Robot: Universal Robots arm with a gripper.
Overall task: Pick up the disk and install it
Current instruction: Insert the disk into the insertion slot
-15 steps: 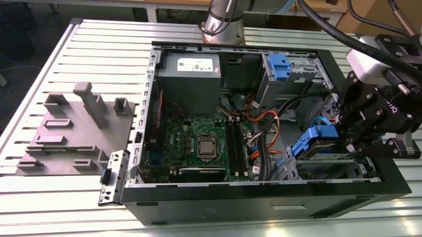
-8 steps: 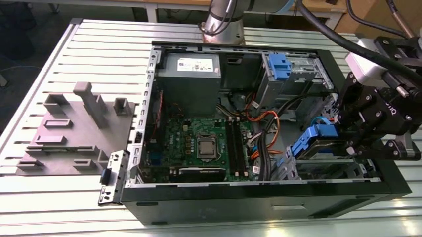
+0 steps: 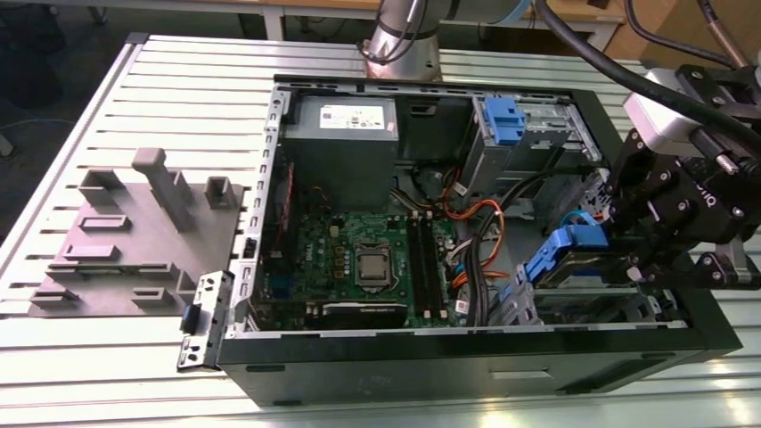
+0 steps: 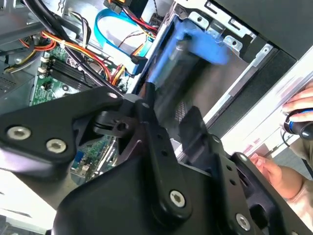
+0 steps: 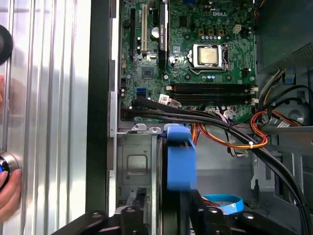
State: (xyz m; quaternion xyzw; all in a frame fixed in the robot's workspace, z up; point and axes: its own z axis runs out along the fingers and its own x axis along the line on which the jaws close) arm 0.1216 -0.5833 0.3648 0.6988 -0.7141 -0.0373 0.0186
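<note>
At lower right of the exterior view, over the drive bay (image 3: 591,305), the disk (image 3: 578,260) sat clamped between the fingers (image 4: 151,117); judged stiff, fairly heavy, shock-sensitive, best held by its carrier's sides.

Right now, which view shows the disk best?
The exterior view: the disk shows its blue carrier and part of its flat face, tilted at the corner of the computer case. The first wrist view gives it edge-on, gripped in the hand; the second wrist view shows its carrier end and one side.
</note>
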